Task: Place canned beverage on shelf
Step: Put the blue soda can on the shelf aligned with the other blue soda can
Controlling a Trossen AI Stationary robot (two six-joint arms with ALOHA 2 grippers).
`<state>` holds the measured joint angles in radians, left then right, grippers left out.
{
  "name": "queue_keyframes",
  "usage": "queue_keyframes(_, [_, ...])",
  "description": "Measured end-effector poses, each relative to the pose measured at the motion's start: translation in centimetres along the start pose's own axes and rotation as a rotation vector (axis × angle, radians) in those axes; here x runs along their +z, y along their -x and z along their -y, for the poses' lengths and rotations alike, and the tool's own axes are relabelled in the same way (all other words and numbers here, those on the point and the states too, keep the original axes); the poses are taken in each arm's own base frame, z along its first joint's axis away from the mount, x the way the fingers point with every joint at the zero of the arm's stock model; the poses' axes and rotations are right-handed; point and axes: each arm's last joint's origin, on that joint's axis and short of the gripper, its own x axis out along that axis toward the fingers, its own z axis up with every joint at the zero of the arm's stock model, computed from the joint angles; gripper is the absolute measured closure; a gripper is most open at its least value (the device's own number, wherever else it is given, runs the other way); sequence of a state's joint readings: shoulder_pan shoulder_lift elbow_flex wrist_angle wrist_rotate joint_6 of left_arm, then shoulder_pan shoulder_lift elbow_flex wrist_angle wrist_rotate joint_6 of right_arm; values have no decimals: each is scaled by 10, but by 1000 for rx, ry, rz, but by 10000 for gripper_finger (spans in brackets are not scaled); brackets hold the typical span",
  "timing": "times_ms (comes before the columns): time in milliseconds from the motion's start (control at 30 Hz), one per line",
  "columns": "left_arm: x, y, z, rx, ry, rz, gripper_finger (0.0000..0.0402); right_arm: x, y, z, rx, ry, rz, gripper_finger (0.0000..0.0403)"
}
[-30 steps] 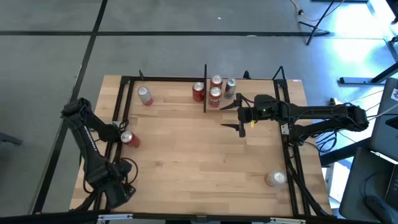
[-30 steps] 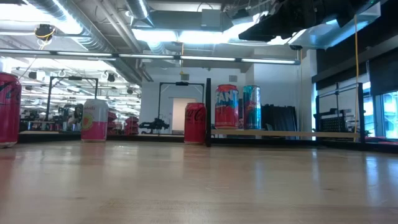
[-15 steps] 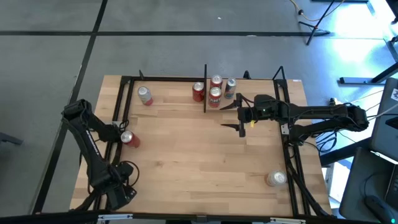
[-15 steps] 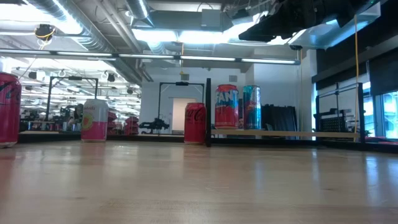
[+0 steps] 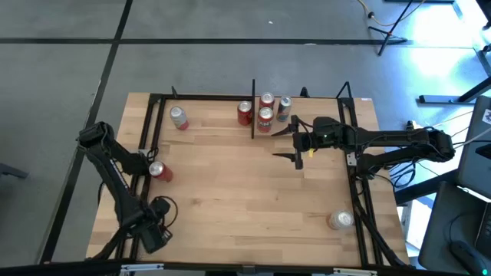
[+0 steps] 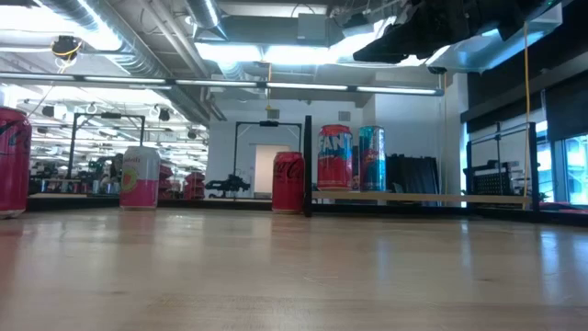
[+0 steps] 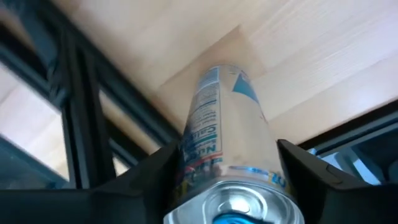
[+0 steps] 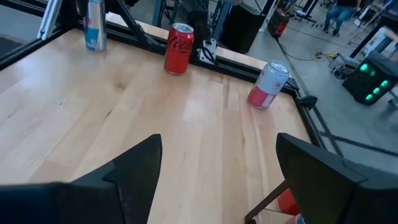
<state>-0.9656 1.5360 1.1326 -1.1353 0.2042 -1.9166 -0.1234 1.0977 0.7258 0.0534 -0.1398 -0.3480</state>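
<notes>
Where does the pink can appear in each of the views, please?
High view: the pink can stands near the table's far left corner.
Low view: the pink can is left of centre, far back.
Right wrist view: the pink can is at the right, by the table's edge.
Left wrist view: not in it.
Shared landmark: the red can nearby shows in the same three views.

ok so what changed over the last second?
The left gripper shifted slightly rightward at the table's near-left corner, with a blue-and-white can right at it; whether it is gripped is unclear. The right gripper, open by the shelf, and the other cans stayed put.
</notes>
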Motion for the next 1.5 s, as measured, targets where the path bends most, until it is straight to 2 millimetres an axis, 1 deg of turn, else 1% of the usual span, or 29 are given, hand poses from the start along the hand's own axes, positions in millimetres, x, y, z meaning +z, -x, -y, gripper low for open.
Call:
queue_keyframes(100, [17, 7, 7, -20, -51, 13, 209, -1, 0, -1, 9, -27, -13, 102])
queue_keyframes(267, [53, 29, 20, -88, -139, 95, 208, 2, -2, -18, -25, -1, -56, 102])
queue_keyframes(367, [76, 46, 27, -139, -193, 170, 199, 3, -2, -30, -39, 22, -92, 102])
queue_keyframes(467, [95, 64, 32, -177, -261, 249, 199, 2, -1, -39, -25, 36, -120, 102])
queue_keyframes(567, [112, 79, 34, -202, -314, 306, 202, 0, -1, -45, 8, 10, -135, 102])
queue_keyframes(667, [130, 93, 33, -225, -341, 323, 203, -11, -2, -50, 73, -18, -161, 102])
queue_keyframes(733, [144, 100, 34, -227, -366, 333, 203, -20, -2, -53, 83, -59, -193, 102])
queue_keyframes(900, [179, 113, 43, -177, -451, 369, 203, -50, -2, -62, 88, -137, -257, 102])
queue_keyframes(1000, [200, 115, 55, -116, -508, 351, 203, -67, -2, -67, 76, -169, -266, 102])
queue_keyframes(1067, [214, 116, 66, -85, -551, 341, 203, -74, -2, -69, 73, -189, -266, 102])
queue_keyframes(1167, [236, 118, 84, -67, -604, 327, 203, -76, -2, -69, 68, -211, -263, 102])
queue_keyframes(1333, [266, 108, 111, -8, -690, 278, 202, -76, -1, -69, 69, -215, -267, 102])
queue_keyframes(1500, [284, 100, 123, -29, -724, 241, 201, -78, -4, -70, 59, -237, -281, 102])
